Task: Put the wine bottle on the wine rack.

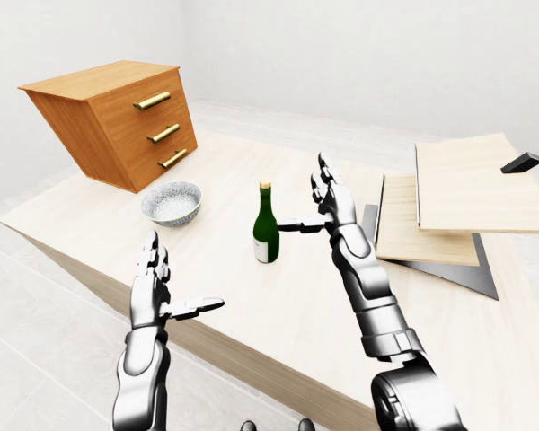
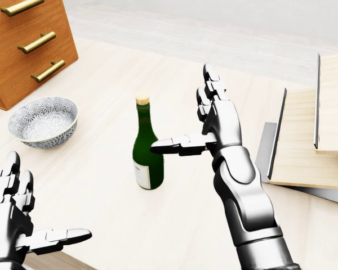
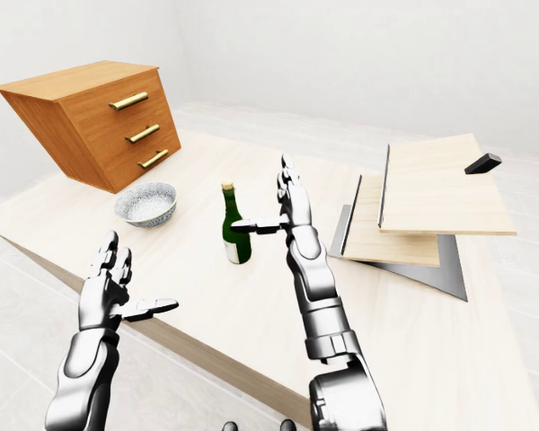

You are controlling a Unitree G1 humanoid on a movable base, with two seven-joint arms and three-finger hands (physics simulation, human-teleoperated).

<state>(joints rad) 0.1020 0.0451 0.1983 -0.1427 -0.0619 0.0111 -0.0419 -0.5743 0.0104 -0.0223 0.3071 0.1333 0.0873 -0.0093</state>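
A dark green wine bottle [image 2: 146,154] with a cork-coloured top and a pale label stands upright on the light wooden table [image 2: 174,225], mid-view. My right hand [image 2: 191,121] is open just to its right, fingers pointing up. The thumb stretches left and overlaps the bottle's shoulder. The fingers do not close round the bottle. My left hand [image 2: 45,208] is open and empty at the lower left, near the table's near edge. The wine rack [image 1: 431,224], stepped pale wooden boards on a grey base, stands at the right of the table.
A wooden chest of drawers [image 1: 117,117] with brass handles stands at the top left. A patterned grey bowl [image 1: 172,203] sits beside it, left of the bottle. A small black block [image 1: 521,162] lies on the rack's top board.
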